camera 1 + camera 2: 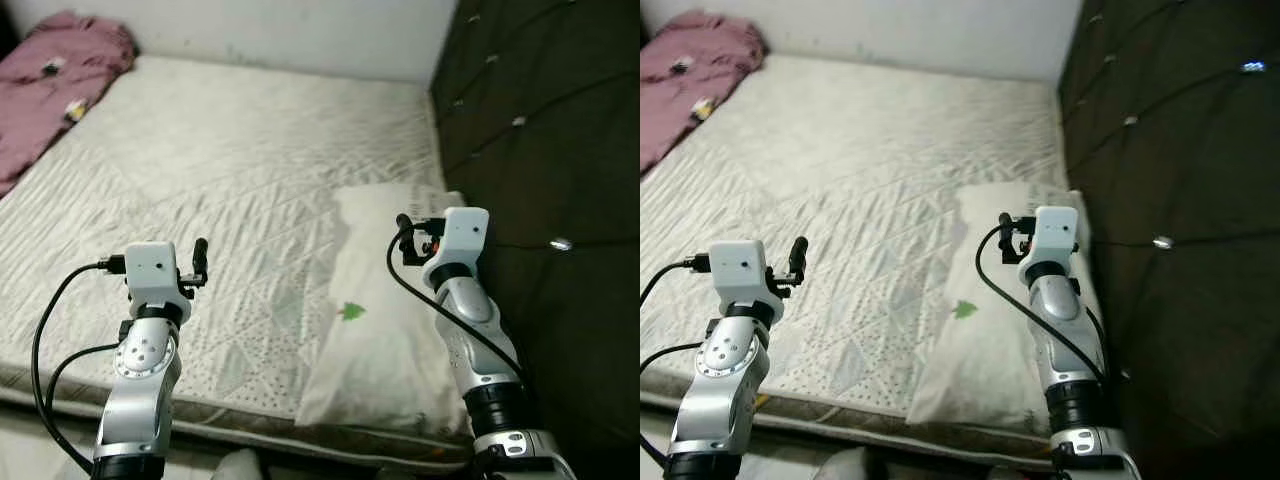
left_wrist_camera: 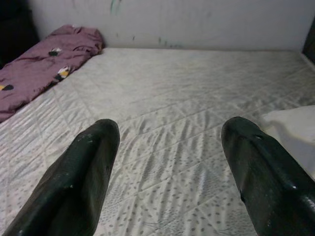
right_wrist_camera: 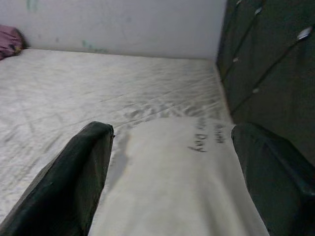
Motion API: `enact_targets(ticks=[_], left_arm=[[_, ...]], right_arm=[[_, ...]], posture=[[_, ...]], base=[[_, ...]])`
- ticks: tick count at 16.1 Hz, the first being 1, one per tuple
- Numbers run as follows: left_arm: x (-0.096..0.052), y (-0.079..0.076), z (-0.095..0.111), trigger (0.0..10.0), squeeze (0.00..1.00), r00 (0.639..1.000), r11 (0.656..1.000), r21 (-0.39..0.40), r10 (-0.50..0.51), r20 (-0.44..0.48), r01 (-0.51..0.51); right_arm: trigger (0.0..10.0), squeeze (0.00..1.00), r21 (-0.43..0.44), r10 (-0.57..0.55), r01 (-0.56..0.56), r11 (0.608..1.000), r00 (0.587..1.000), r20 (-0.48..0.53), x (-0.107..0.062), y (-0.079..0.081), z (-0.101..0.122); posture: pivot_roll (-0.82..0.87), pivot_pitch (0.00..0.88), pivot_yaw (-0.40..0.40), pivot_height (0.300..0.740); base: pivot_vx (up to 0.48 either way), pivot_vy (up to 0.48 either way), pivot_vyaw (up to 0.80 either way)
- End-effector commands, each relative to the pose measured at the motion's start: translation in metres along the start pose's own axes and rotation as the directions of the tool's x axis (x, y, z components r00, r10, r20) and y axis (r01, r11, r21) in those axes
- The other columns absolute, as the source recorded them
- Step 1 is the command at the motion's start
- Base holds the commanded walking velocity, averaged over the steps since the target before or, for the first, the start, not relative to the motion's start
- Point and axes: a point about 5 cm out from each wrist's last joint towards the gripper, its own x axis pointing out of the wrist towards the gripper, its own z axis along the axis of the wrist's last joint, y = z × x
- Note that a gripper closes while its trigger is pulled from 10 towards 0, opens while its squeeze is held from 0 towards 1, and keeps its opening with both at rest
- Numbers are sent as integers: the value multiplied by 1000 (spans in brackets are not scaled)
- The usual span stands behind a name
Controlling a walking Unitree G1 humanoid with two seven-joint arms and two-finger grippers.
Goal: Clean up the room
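White pillow lay on the bed beside the dark headboard, long axis running from the bed's near edge toward the far wall. Right gripper hovered over it, jaws spread, pillow between and below them. Left gripper hung over bare mattress, jaws spread, pillow off to its right. Pink blanket bunched at far left corner.

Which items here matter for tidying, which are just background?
For the job:
- pillow, lying by the headboard under the open right gripper
- purple blanket, crumpled at the bed's far left corner
- open left gripper, above the mattress

Background:
- mattress
- dark headboard
- wall
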Motion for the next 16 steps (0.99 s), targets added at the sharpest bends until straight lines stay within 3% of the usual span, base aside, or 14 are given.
enact_targets(ticks=[1,4,8,13,16], left_arm=[[0,3,0,10000,0,1000,1000,0,12,0,-12],[0,4,1,10000,0,1000,1000,-2,9,13,-9],[2,4,3,10000,0,1000,1000,-23,6,26,-5],[3,1,3,10000,0,999,999,-51,-18,27,19],[3,0,3,10000,0,999,998,-55,-25,27,27]], right_arm=[[10000,0,-34,-1,2,999,1000,17,3,2,8],[10000,0,2,87,-88,996,995,57,2,12,16],[10000,0,50,61,-64,997,997,50,4,11,14],[10000,0,52,69,-71,996,997,40,5,12,15],[10000,0,53,83,-85,995,995,51,5,14,16]], posture=[[11,0,-17,740],[11,0,-16,740],[11,0,-21,740],[7,0,-22,740],[6,0,-20,740]], base=[[0,0,0],[0,0,0],[0,0,0],[0,445,-548],[0,480,0]])
